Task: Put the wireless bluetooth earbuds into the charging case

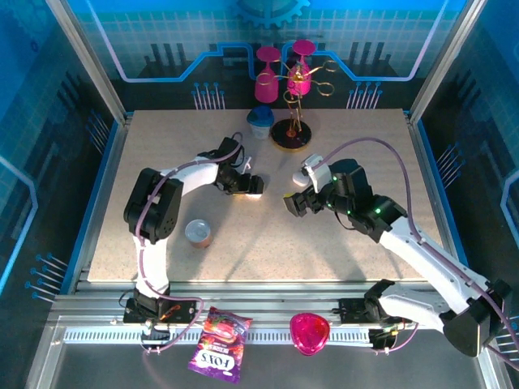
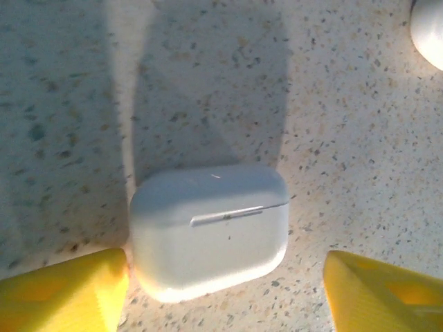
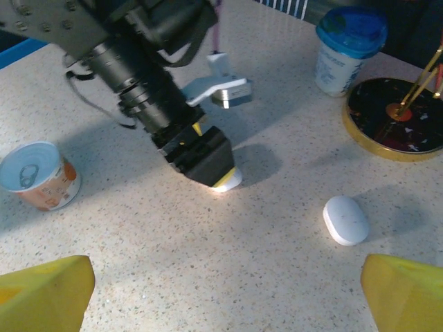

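Observation:
A small white charging case, lid shut, lies on the speckled table. My left gripper hangs at a slant over it, open, one yellow finger touching its left side and the other standing well off to the right. From above, the same left gripper sits mid-table over the lit case. A second white case lies closed to the right. My right gripper is open above bare table, nothing between its fingers, with the second case just beyond it. The earbuds are out of view.
A sealed tin can stands near the left arm. A blue-lidded cup and a gold stand with pink glasses are at the back. A snack bag and a pink object lie on the front rail.

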Available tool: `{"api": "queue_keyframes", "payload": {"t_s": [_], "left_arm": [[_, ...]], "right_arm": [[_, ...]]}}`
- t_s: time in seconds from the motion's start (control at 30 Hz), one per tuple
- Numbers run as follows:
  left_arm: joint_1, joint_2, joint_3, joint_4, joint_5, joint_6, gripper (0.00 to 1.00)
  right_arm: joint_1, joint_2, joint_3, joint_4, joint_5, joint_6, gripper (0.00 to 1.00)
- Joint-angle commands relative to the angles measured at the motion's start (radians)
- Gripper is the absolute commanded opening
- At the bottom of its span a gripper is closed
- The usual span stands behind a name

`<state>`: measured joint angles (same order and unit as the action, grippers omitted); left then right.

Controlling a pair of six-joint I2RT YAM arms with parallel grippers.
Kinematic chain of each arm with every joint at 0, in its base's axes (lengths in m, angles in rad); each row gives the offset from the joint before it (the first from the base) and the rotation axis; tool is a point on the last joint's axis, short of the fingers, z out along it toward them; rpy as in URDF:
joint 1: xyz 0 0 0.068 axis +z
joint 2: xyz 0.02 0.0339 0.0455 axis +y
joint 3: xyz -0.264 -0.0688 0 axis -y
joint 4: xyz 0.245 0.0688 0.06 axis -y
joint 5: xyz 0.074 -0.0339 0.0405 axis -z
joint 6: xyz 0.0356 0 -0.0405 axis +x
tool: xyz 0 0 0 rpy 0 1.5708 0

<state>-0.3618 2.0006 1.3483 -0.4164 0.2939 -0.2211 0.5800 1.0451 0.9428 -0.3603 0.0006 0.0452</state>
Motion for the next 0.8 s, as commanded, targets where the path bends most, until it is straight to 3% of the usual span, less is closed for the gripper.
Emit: {"api": "queue_keyframes", "payload": {"t_s": [0.0,0.13,0.5,0.7,0.77], "left_arm": [[0.009,-0.141,-0.063,0.050,-0.076,-0.016,0.79],[0.010,-0.283,-0.183,0.197,-0.136,0.030,0.99],[0.039,-0.688,-0.668,0.739,-0.456,0.226,0.99],[0.099,-0.780,-0.889,0.924,-0.627,0.279,0.99],[0.139,-0.776,-0.942,0.969,-0.627,0.276,0.99]], "right_arm": [[-0.037,-0.041,-0.031,0.073,0.026,0.044,1.00],[-0.104,-0.072,-0.089,0.142,0.065,0.096,1.00],[-0.392,-0.080,-0.380,0.511,0.134,0.124,1.00],[-0.467,0.057,-0.557,0.899,0.203,0.030,1.00],[-0.496,0.133,-0.562,0.956,0.198,0.009,1.00]]}}
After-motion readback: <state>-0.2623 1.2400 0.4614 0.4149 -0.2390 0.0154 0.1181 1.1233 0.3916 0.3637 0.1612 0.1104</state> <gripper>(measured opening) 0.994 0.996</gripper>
